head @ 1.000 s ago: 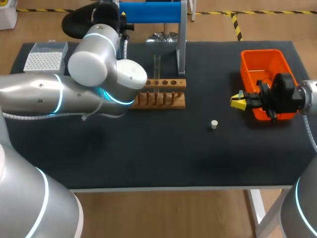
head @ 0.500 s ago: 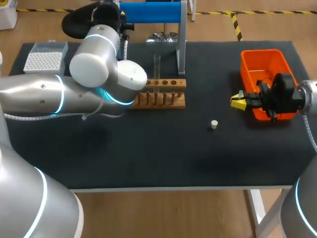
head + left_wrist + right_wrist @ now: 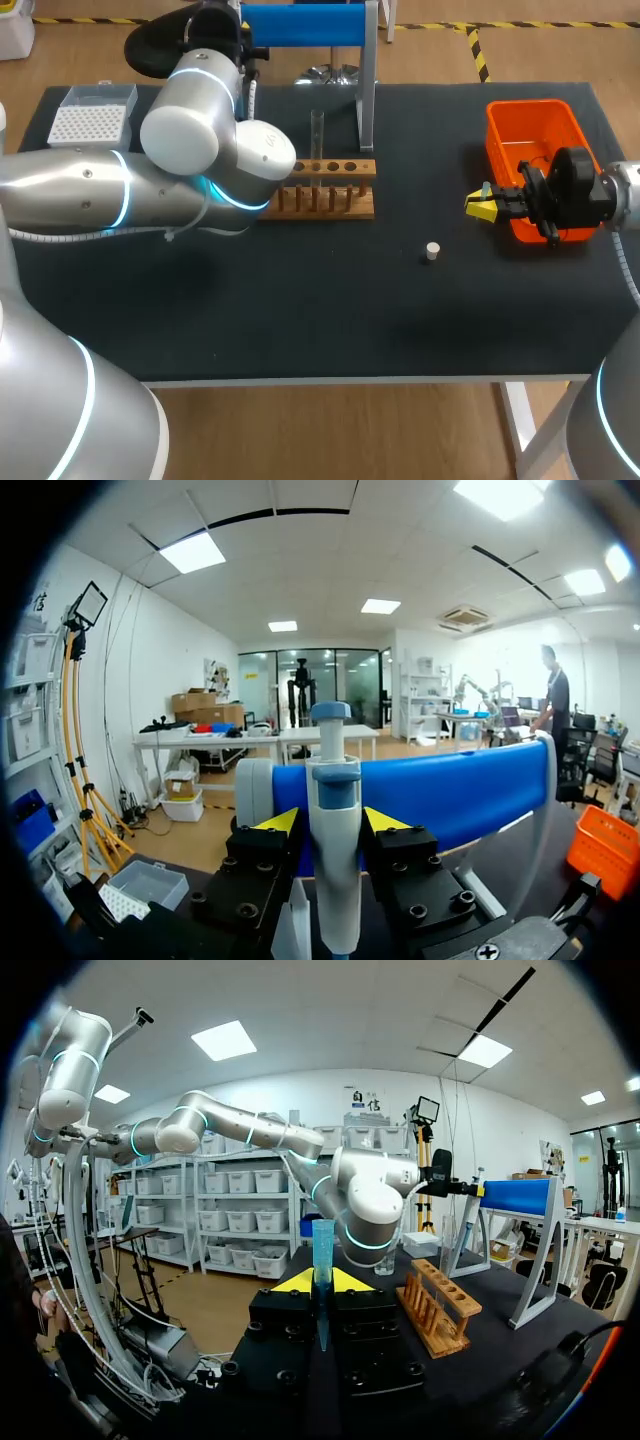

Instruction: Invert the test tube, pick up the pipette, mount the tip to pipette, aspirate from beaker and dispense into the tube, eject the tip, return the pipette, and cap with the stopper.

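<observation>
Left claw [image 3: 332, 821] gripping pipette [image 3: 334, 775], right claw [image 3: 321, 1280] — pinching blue tip [image 3: 322, 1243]

Black table [image 3: 300, 310], wooden rack [image 3: 335, 203] mid-table, orange bin [image 3: 527, 106] toward the right edge, blue bar [image 3: 300, 24] on stand behind

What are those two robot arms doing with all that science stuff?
The left hand is up at the blue stand at the back, closed around the pipette. The right hand is beside the orange bin, pinching a small blue tip. A test tube stands upright in the wooden rack. The little white stopper lies loose on the table, so the tube isn't capped yet.
</observation>
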{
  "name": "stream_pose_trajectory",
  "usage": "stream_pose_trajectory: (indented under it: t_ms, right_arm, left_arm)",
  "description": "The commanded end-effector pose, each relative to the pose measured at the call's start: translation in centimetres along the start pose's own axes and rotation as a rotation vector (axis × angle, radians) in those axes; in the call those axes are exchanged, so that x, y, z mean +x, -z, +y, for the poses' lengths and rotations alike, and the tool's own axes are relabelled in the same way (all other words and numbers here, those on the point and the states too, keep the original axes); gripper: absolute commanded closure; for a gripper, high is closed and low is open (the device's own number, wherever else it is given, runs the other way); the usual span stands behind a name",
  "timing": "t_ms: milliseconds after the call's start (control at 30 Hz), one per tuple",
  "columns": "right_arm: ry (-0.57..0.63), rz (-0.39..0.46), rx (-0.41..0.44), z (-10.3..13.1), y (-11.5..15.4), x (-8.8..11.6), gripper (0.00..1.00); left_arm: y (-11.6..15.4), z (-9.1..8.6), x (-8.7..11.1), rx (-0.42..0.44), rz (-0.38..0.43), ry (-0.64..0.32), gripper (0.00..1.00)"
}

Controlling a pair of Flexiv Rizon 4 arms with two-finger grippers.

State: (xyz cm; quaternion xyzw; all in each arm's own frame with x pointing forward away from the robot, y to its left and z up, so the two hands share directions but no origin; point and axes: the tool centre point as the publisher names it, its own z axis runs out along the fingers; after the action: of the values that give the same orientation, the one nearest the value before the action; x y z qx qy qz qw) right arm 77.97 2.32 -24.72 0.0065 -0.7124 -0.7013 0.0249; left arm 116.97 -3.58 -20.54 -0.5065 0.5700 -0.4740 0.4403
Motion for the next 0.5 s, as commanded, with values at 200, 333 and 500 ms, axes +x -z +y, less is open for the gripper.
stream_pose_trajectory:
  t_ms: [200,333,500]
  right_arm:
    - [0.000,-0.001,0.001,0.01,0.01,0.06,1.00]
    - [0.000,-0.001,0.001,0.01,0.01,0.06,1.00]
    - [0.000,-0.001,0.001,0.01,0.01,0.06,1.00]
  left_arm:
    - [-0.62,-0.03,0.08,0.002,-0.002,-0.004,0.65]
    - [-0.68,-0.03,0.09,0.000,-0.002,-0.005,0.65]
    - [-0.80,0.10,0.16,-0.004,-0.001,-0.003,0.70]
